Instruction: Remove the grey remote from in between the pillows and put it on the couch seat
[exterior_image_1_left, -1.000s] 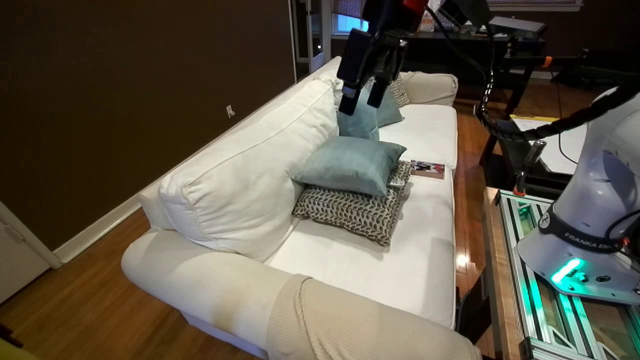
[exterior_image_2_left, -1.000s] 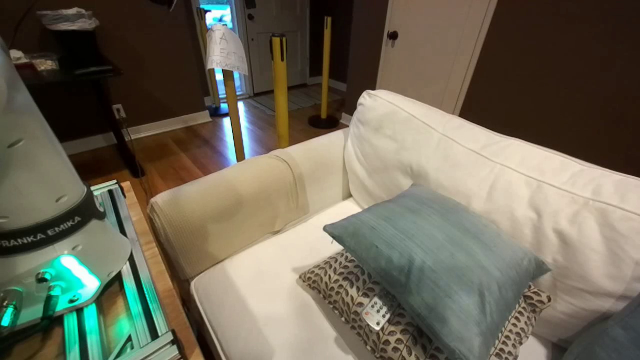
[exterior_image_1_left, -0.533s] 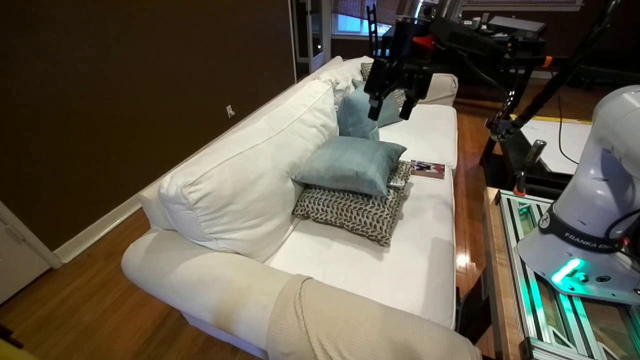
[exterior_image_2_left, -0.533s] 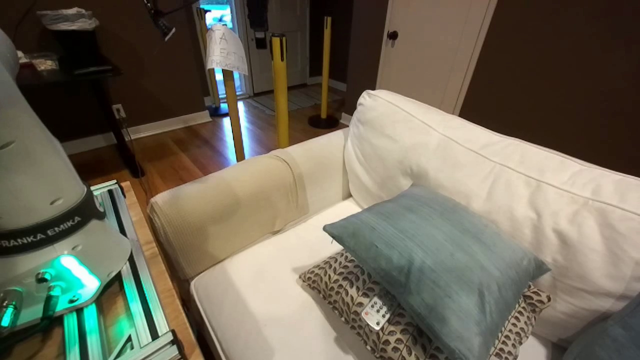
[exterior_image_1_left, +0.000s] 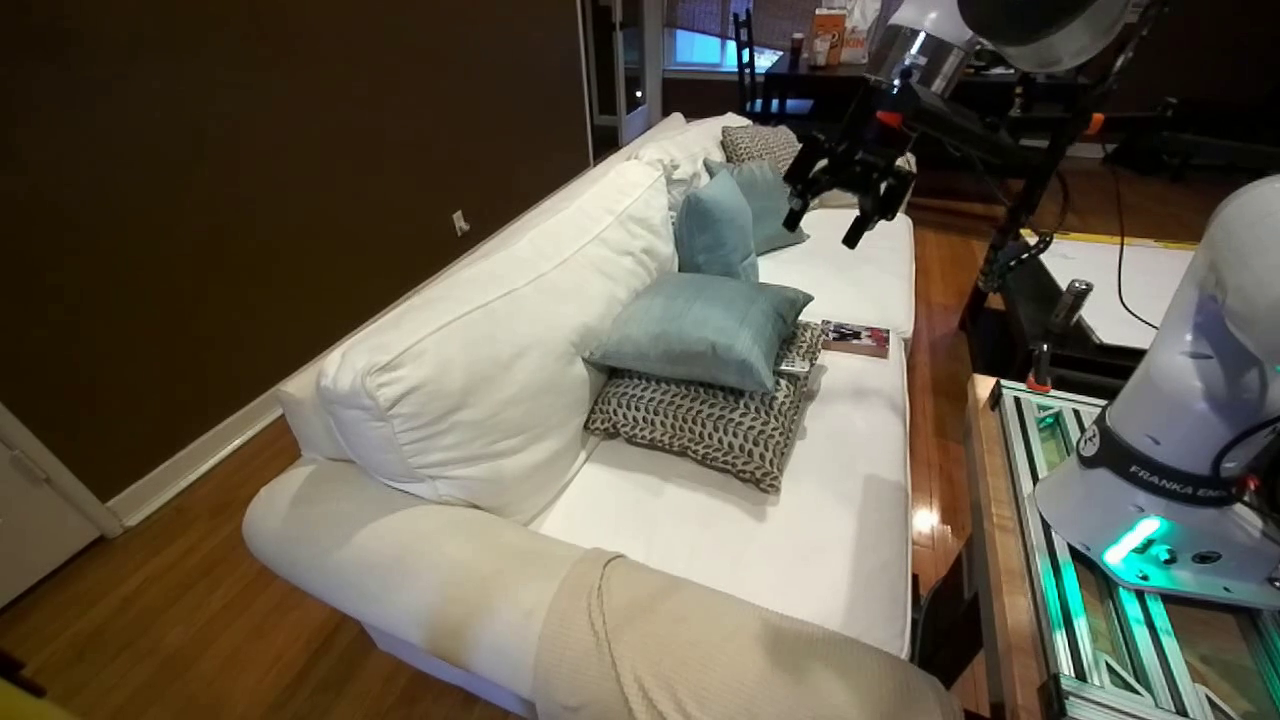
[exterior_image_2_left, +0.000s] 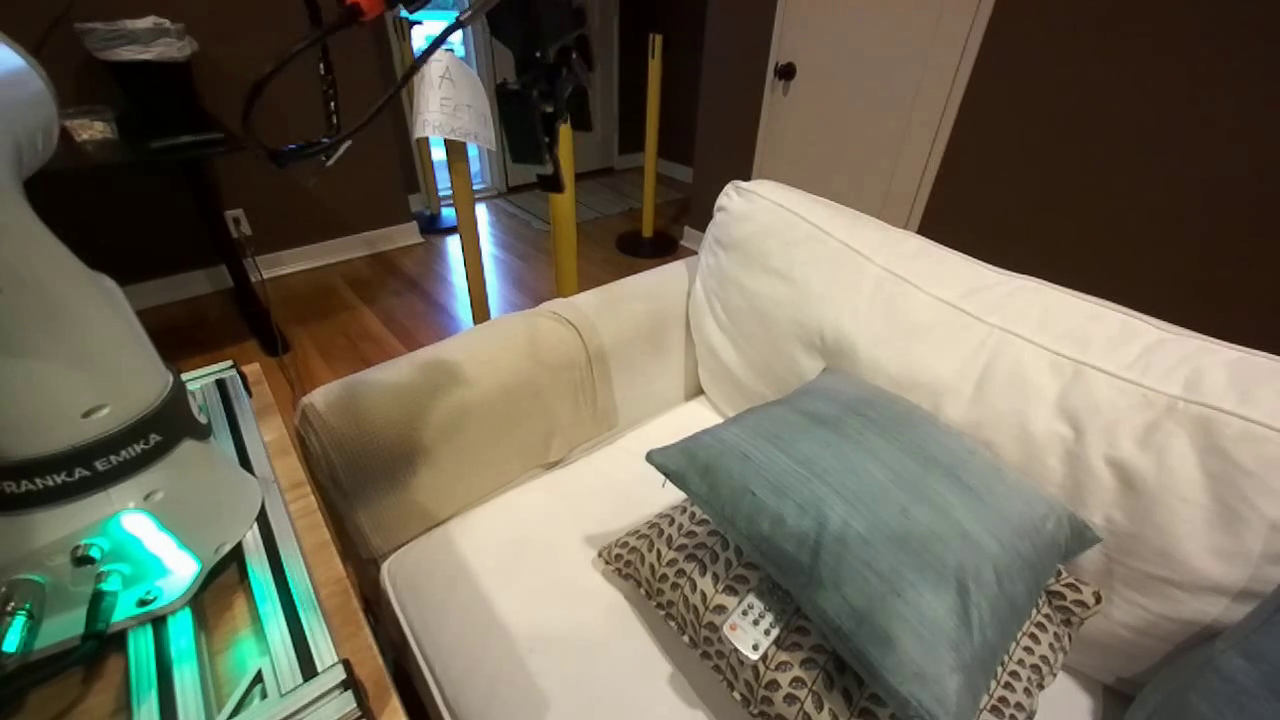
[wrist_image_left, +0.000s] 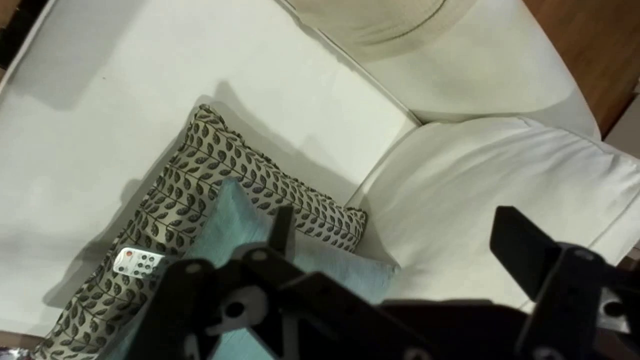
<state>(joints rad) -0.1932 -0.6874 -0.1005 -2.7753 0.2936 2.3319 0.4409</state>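
- Got the remote lying button side up on the leaf pillow, with a reddish dot near its free end
- Comes right up to the edge of the teal pillow at the other end, can't tell how far underneath
- Stacked pretty simply, with the leaf one flat on the seat surface and the teal one on top, turned at an angle, close to the backrest
- Seeing the fingers spread wide apart in the wrist view, holding nothing, just air between the tips
- Hanging up high in both exterior views, well apart from the remote
- From the wrist view, looking down with the remote off to the left and the teal pillow partly blocked by the fingers
- Can also see far pillows propped up further along, teal and patterned, plus a small box by the front edge of the seat surface
- Got a green light glowing on the arm's base in both exterior views
- Can spot yellow posts and a paper sign in the back
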